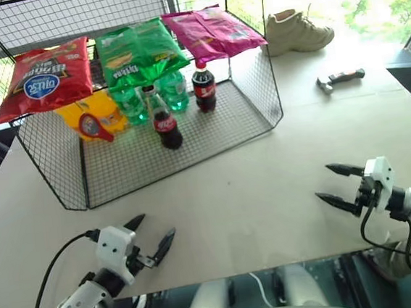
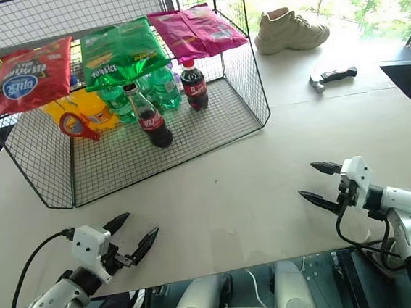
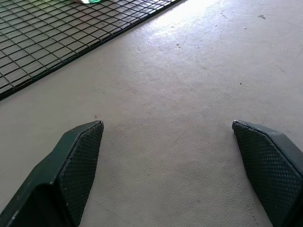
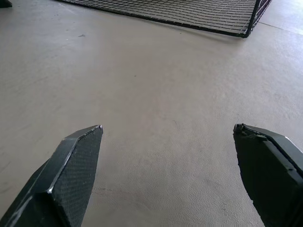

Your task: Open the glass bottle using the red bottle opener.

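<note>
One glass bottle (image 1: pixel 166 126), small, dark liquid, red label, standing upright on the wire floor of a black mesh rack (image 1: pixel 250 124), toward its open front. One red bottle opener (image 1: pixel 93 126), ring head uppermost, to the robot's left of the bottle and apart from it, propped against a yellow packet (image 1: pixel 99 109) inside the rack. Green bottles (image 1: pixel 149 95), clustered just behind the glass bottle. One plastic cola bottle (image 1: pixel 204 86) with red cap, upright, to the right of the green ones. Three snack bags on the rack's top shelf: red (image 1: pixel 44 76), green (image 1: pixel 139 51), pink (image 1: pixel 212 31). One pale table (image 1: pixel 267 192) bearing the rack. One beige shoe (image 1: pixel 296 32) on the table beyond the rack's right corner. One grey-black tool (image 1: pixel 339 78) lying on the table, near the shoe.

Left gripper (image 1: pixel 155 235): fingers spread wide, nothing between them, low over bare table at the near edge, well apart from the rack's front. Right gripper (image 1: pixel 331 184): fingers likewise spread wide, nothing between them, over bare table at the near right, pointing toward the left.
</note>
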Motion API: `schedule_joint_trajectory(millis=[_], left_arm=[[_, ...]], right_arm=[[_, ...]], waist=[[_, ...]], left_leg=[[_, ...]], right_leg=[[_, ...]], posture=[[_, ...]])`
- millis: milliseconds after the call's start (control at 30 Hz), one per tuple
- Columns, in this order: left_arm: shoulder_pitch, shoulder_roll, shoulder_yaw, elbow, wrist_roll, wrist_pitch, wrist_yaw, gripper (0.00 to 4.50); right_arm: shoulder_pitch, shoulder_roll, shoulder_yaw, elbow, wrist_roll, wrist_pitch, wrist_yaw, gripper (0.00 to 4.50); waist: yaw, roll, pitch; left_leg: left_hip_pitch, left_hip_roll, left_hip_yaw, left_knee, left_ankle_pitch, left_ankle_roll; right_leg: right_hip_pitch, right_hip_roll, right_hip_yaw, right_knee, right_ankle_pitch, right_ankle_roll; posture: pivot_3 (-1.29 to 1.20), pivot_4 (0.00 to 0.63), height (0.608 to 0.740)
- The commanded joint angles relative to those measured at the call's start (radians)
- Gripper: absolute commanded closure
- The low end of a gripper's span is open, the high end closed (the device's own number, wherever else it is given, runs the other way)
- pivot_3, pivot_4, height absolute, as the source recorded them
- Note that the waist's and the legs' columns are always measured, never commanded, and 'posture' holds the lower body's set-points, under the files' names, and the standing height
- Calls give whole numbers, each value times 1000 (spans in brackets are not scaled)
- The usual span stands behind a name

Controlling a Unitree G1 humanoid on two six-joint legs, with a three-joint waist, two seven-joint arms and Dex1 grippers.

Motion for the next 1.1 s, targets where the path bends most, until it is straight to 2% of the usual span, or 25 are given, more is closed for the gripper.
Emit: schedule_joint_trajectory(millis=[33,200,400,667,900,1100], left_arm=[[2,-4,8,-3,-2,-11,-2,0],[-37,-7,15,19,5,-14,15,0],[-148,-49,44,35,-2,3,108,0],[-427,-80,162,71,10,47,340,0],[-620,-56,192,139,45,65,437,0],[-684,-61,190,172,42,68,460,0]], right_arm=[[0,-3,-23,-31,13,-14,-1,61],[4,14,-5,-93,22,6,-12,61],[17,71,52,-330,60,127,-95,61],[-26,139,171,-674,152,324,-217,61],[-123,162,202,-787,206,435,-302,61],[-170,174,205,-813,225,483,-352,61]], waist=[[0,0,0],[0,0,0],[1,0,0],[2,-1,1],[2,-3,2],[1,-4,2]], left_leg=[[0,0,0,0,0,0],[0,0,0,0,0,0],[0,0,-1,0,0,0],[-3,0,-5,0,1,-2],[-4,-3,-6,0,2,-3],[-4,-3,-6,0,3,-6]], right_leg=[[0,0,0,0,0,0],[0,0,0,0,0,0],[0,0,-1,0,2,3],[-2,0,-4,0,3,4],[-3,0,-5,1,3,4],[-3,0,-5,1,3,4]], posture=[[0,150,740],[0,150,740],[0,150,740],[0,150,740],[0,150,740],[0,150,740]])
